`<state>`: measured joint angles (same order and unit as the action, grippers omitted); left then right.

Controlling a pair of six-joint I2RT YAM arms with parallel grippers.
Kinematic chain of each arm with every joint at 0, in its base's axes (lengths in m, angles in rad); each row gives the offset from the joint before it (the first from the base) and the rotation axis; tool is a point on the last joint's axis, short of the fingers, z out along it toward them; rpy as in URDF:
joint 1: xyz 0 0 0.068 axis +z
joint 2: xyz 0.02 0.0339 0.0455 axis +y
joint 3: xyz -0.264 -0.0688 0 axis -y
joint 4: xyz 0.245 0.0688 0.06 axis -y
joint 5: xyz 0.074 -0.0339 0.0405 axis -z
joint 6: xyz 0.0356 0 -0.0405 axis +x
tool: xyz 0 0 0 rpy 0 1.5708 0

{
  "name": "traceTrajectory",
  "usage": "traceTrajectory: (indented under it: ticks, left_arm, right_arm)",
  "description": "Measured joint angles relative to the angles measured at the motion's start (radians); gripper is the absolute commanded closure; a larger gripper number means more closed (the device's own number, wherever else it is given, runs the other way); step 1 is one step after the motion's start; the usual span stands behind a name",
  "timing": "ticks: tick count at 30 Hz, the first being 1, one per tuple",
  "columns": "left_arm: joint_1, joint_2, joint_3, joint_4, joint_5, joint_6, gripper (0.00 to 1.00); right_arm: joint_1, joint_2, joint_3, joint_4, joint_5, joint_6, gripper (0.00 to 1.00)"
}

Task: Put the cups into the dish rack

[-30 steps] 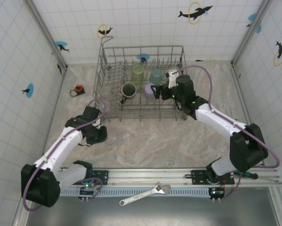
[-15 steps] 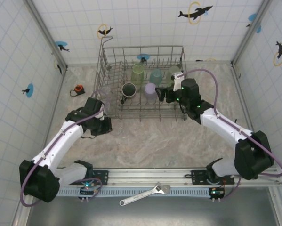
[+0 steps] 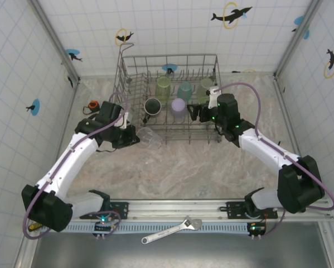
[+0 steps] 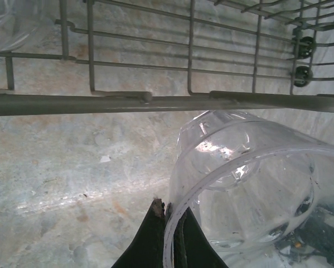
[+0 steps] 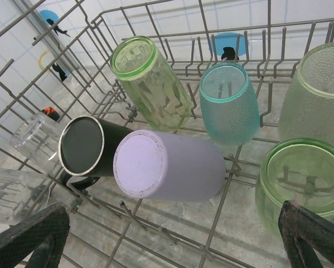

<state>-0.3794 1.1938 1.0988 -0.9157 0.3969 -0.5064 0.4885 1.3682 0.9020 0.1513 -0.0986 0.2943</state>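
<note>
The grey wire dish rack stands at the back of the table. In it lie a green cup, a teal cup, a black cup and a lavender cup. Two more green cups stand at its right end. My right gripper hangs open over the rack's near right part, just short of the lavender cup. My left gripper is shut on the rim of a clear cup, held just outside the rack's front rail; from above, this clear cup is by the rack's front left corner.
Two more clear cups lie by the rack's left end. An orange-and-black tape measure lies left of the rack. A wrench rests on the rail at the near edge. Tiled walls close in both sides.
My left arm has swung up and to the right, carrying the clear cup to the rack's front left corner. The right gripper has drawn back slightly to the right, still open.
</note>
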Motion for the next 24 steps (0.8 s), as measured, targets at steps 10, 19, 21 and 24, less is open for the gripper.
traceTrajectory:
  ticks: [10,19,21,24]
  left_arm:
    - [-0.006,0.037,0.153,-0.047,0.076,0.000,1.00]
    - [-0.007,0.060,0.208,-0.029,0.143,-0.008,1.00]
    - [-0.006,0.060,0.225,-0.003,0.146,-0.018,1.00]
    - [-0.006,0.066,0.266,0.027,0.138,-0.019,1.00]
  right_arm:
    - [-0.005,0.001,0.000,-0.007,-0.019,0.020,0.00]
    - [-0.005,0.001,0.000,-0.019,-0.030,0.031,0.00]
    - [-0.005,0.001,0.000,-0.022,-0.030,0.031,0.00]
    - [-0.005,0.002,0.002,-0.024,-0.030,0.032,0.00]
